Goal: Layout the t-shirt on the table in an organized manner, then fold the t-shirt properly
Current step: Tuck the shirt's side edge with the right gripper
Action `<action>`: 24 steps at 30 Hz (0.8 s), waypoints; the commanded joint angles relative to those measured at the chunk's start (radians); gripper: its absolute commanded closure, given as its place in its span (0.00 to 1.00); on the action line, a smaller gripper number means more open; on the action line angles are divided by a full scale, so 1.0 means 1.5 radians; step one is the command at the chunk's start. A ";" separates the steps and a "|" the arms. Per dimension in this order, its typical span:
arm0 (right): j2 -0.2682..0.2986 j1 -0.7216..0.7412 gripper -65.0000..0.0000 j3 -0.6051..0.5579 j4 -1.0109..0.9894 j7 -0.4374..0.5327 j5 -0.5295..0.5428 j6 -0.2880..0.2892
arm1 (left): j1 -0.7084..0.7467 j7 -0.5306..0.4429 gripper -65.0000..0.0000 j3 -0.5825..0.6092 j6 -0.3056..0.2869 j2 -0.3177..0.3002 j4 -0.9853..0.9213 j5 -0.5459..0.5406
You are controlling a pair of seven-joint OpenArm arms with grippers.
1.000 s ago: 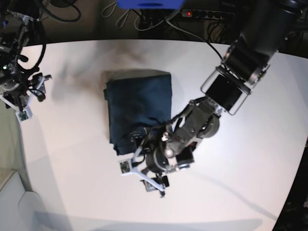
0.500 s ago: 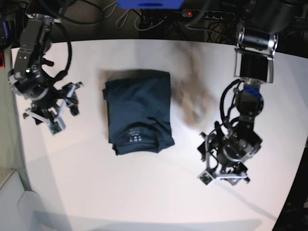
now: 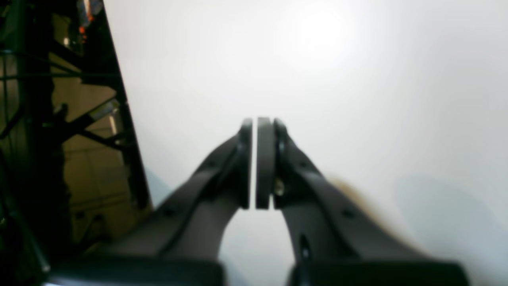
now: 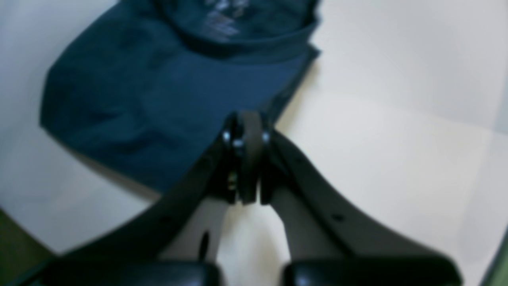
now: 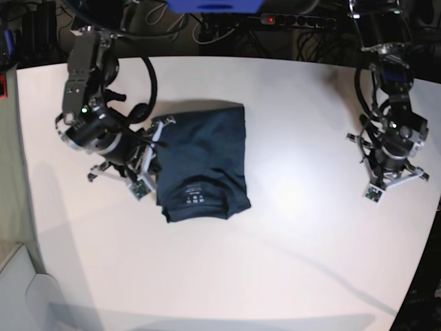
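From my station I find the t-shirt (image 5: pixel 200 162) lying as a compact folded rectangle on the table (image 5: pixel 289 262), somewhat toward the far edge and left of centre in the base view, with the neck opening and its small white label print turned up at the end nearer the near edge. Its sides look reasonably straight, though the corner by the collar is slightly rounded and the cloth shows soft creases. The right gripper (image 4: pixel 246 159) has its jaws brought fully together and grips nothing; in its wrist view the tips hang just beside the shirt's long side, and I cannot tell whether they touch the cloth. In the base view that arm sits at the shirt's side facing the table's left edge. The left gripper (image 3: pixel 260 163) is likewise closed, with only a hairline between the pads, and is empty; it hangs over bare tabletop near the right edge, well apart from the garment, with the table's rim and dark framework visible to one side. My assessment: the layout and the folding appear complete, as no sleeve or hem is showing loose. What may remain, if anything, is a minor squaring of the collar-end corner and parking both arms clear of the work.
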 commanded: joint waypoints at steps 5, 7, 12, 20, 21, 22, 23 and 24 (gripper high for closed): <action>0.001 -0.016 1.00 -0.018 -0.036 0.057 0.008 0.002 | 0.057 -0.010 1.00 -0.043 0.003 0.001 0.050 0.004; 0.002 -0.033 1.00 -0.018 -0.084 0.096 0.008 0.002 | 0.084 -0.013 1.00 -0.070 0.003 0.014 0.069 0.004; 0.021 -0.061 1.00 -0.017 -0.157 0.156 0.009 0.002 | 0.133 -0.014 1.00 -0.116 0.003 0.028 0.095 0.004; 0.043 -0.102 1.00 -0.016 -0.111 0.180 0.010 0.002 | 0.201 -0.014 1.00 -0.164 0.002 0.029 0.121 0.003; 0.043 -0.113 1.00 -0.016 -0.070 0.179 0.010 0.002 | 0.208 -0.014 1.00 -0.169 0.002 0.029 0.122 0.002; 0.043 -0.129 1.00 -0.015 -0.030 0.179 0.010 0.002 | 0.216 -0.014 1.00 -0.171 0.001 0.029 0.125 0.002; 0.043 -0.142 1.00 -0.015 0.015 0.179 0.010 0.002 | 0.223 -0.014 1.00 -0.171 0.001 0.030 0.125 -0.001; 0.044 -0.155 1.00 -0.015 0.052 0.178 0.010 0.002 | 0.232 -0.014 1.00 -0.171 -0.001 0.033 0.125 -0.011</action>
